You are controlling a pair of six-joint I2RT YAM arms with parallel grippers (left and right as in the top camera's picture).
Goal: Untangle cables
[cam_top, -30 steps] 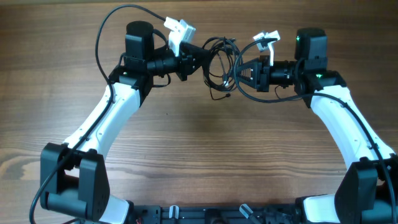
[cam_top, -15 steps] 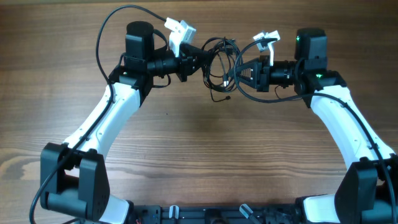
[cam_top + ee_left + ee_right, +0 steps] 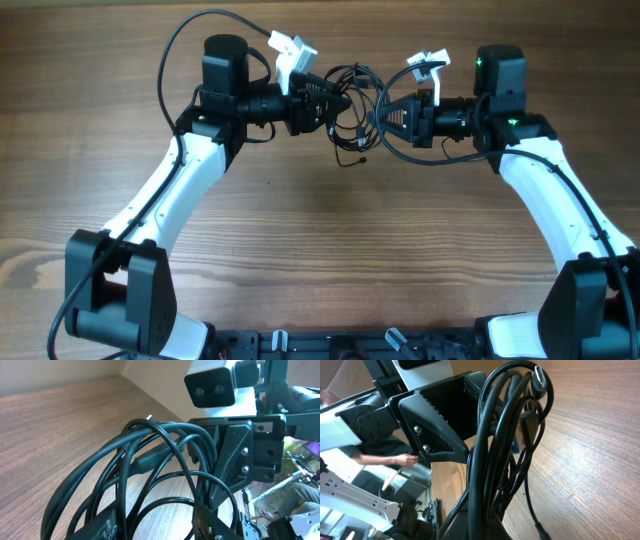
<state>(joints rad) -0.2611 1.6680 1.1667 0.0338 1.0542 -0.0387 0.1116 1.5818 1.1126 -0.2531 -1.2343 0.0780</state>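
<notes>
- Arms, two, white-shelled with black joints, are seen rising from the near table edge: left arm [image 3: 165, 195] and right arm [image 3: 560, 200], both bent inward toward the far middle.
- Brown wood-grain table [image 3: 320, 240] is seen under and between them.
- A small black end plug [image 3: 360, 157] is noted on a loose strand trailing at the near side of the bundle. Whether it touches the wood cannot be told.
- Thin black flexible cables [image 3: 355, 95] are gathered as one tangled bundle of loops at the far middle, between the two grippers. In the wrist views the bundle is seen lifted off the wood.
- Left gripper [image 3: 335, 100] is pushed into the bundle from the left, and loops are draped across its wrist view. Its fingers are partly open.
- Right gripper [image 3: 390, 118] is set just beside the bundle on the right. The strands are drawn tight together into it, so its fingers are taken as closed on the cables.
- A silver-ended plug [image 3: 540, 377] is seen at the top of the bundle in the right wrist view.
- White boxy cameras are mounted farthest back, above each gripper: left [image 3: 290, 48] and right [image 3: 428, 65].
</notes>
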